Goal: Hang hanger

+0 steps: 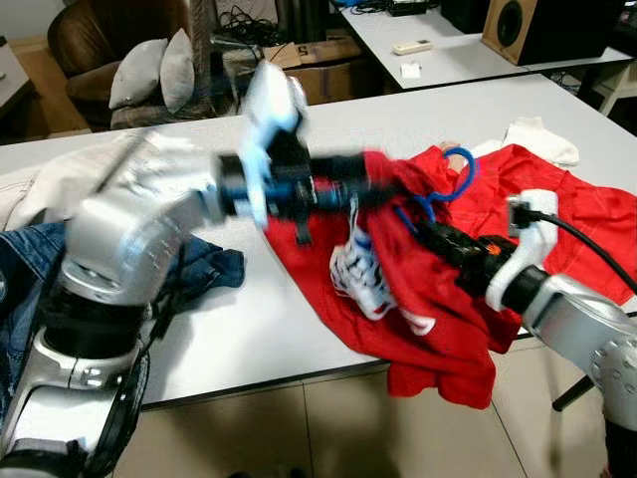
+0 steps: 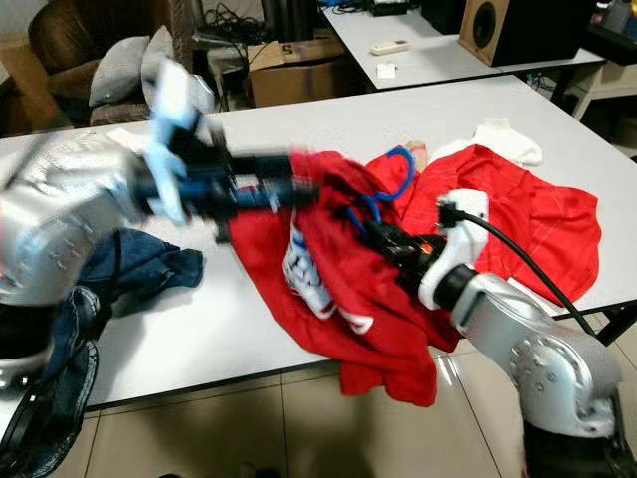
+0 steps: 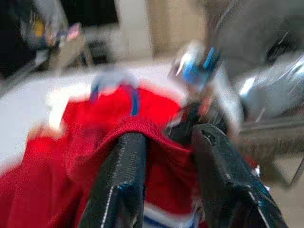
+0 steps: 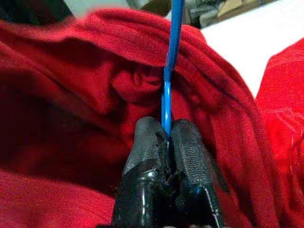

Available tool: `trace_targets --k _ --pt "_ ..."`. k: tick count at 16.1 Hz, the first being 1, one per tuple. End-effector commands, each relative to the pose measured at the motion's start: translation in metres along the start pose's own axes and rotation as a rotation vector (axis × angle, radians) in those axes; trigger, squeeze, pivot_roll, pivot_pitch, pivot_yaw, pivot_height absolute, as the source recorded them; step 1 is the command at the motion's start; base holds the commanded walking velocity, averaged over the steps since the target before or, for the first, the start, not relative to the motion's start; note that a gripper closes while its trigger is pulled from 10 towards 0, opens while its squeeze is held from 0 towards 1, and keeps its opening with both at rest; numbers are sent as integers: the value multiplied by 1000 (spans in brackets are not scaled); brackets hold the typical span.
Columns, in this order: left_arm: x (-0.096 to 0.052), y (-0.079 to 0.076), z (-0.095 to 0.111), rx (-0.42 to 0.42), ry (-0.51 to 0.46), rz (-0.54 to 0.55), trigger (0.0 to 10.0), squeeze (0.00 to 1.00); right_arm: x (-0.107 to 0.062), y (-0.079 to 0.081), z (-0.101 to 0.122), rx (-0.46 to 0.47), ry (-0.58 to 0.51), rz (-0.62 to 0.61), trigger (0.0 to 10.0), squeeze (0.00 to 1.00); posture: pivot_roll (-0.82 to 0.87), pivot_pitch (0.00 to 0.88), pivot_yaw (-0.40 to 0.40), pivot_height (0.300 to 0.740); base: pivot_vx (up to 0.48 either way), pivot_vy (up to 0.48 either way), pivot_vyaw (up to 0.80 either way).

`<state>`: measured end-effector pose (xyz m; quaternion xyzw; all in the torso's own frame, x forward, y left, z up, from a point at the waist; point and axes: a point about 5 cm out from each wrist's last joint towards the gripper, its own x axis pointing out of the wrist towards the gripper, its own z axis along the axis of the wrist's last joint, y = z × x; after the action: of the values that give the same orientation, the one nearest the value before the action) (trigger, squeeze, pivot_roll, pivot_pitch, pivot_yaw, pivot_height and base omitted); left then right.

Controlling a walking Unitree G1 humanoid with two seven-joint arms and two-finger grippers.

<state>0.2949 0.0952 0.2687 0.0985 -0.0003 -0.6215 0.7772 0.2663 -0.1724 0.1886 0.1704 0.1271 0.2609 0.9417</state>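
1. Clearly, the right gripper (image 4: pixel 166 137) has its fingers pinched tight on the blue hanger (image 1: pixel 453 179), which lies amid the red shirt (image 1: pixel 438 299) on the white table (image 1: pixel 249 329).
2. Though blurred, the left gripper (image 3: pixel 166 156) apparently has its fingers parted around a red fold.
3. Jeans (image 1: pixel 204 269) lie beside.

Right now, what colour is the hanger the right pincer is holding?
Blue: the hanger, pinched in the right pincer, shows best in the right wrist view.

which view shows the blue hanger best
The right wrist view: the right claw pinches the hanger over the red shirt. Both eye views show its hook; the left wrist view is blurred.
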Motion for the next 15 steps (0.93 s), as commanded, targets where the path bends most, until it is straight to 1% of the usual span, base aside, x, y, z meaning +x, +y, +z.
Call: trace_targets --k 1,2,3,4,6,7,8,9,10,11,12,13,14,15 --pt "-5 4 -16 12 137 50 10000 1000 3 3 5 -20 -21 23 10000 0 -104 0 90 740 0 0 0" --pt "-10 2 -30 25 259 45 10000 1000 5 3 5 -28 -21 28 10000 0 -104 0 90 740 0 0 0" --pt "-17 -1 -42 31 351 35 10000 1000 6 4 4 -45 -14 39 10000 0 -102 0 89 740 0 0 0" --pt "-18 -2 -42 28 351 35 10000 1000 6 5 4 -49 -12 41 10000 0 -102 0 89 740 0 0 0" --pt "-23 -10 -45 3 382 -29 10000 1000 6 1 7 -53 -29 25 10000 0 -97 0 83 740 0 0 0" --pt "-25 -20 -50 -16 418 -104 10000 1000 7 -1 10 -53 -49 20 10000 0 -97 0 82 740 0 0 0" --pt "-23 -28 -53 -20 408 -151 10000 1000 7 -2 16 -51 -85 20 10000 0 -97 0 81 740 0 0 0" --pt "-17 -31 -50 -11 354 -160 10000 1000 8 -4 23 -37 -130 28 10000 0 -95 0 78 740 0 0 0" --pt "-5 -26 -45 29 304 -79 10000 1000 9 -6 29 -50 -157 20 10000 0 -89 0 72 740 0 0 0" --pt "5 -9 -47 141 326 83 10000 1000 10 -7 33 -54 -180 29 10000 0 -88 0 70 740 0 0 0" --pt "10 -8 -42 63 231 97 10000 1000 12 -5 36 -43 -200 56 10000 0 -90 0 69 740 0 0 0" --pt "10 -8 -42 63 231 97 10000 1000 12 -5 36 -43 -200 56 10000 0 -90 0 69 740 0 0 0" --pt "-1 -27 -60 62 389 -64 10000 1000 13 -2 38 -38 -218 92 10000 0 -88 0 70 740 0 0 0" --pt "-17 -36 -82 55 548 -124 10000 1000 12 1 42 -28 -257 144 10000 0 -91 0 74 740 0 0 0"
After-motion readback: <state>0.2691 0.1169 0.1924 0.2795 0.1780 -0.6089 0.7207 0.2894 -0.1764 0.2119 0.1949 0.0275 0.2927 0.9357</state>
